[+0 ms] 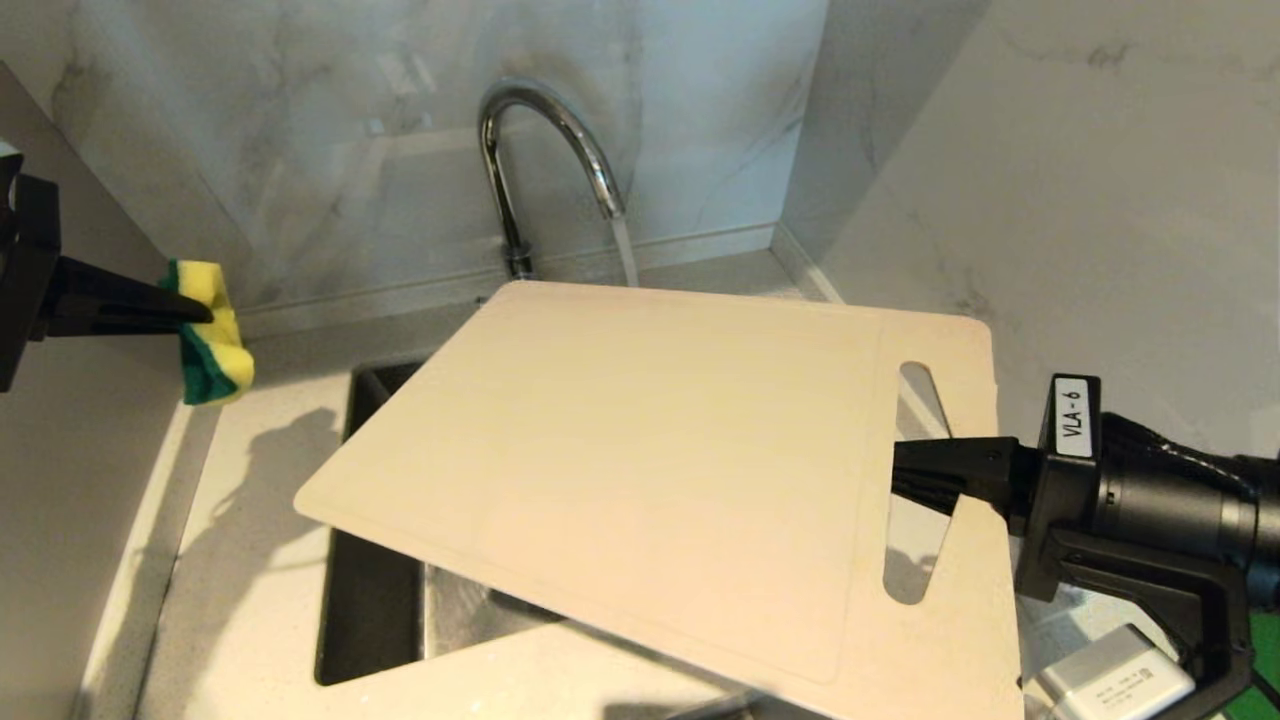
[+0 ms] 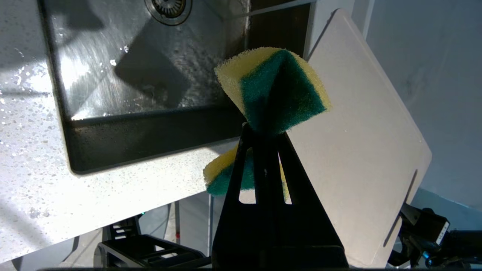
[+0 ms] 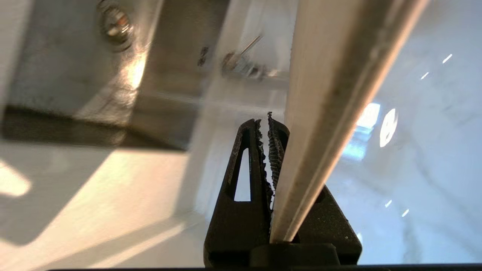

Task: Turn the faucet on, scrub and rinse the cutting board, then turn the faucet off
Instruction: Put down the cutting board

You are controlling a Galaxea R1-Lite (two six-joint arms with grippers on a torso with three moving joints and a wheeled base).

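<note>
Cream-white rectangular cutting board, clamped in our right gripper, covers the steel sink; our left gripper pinches a green-and-yellow sponge.

A white label on the right gripper's black housing reads "VLA-6"; print on the small white box nearby is illegible.
</note>
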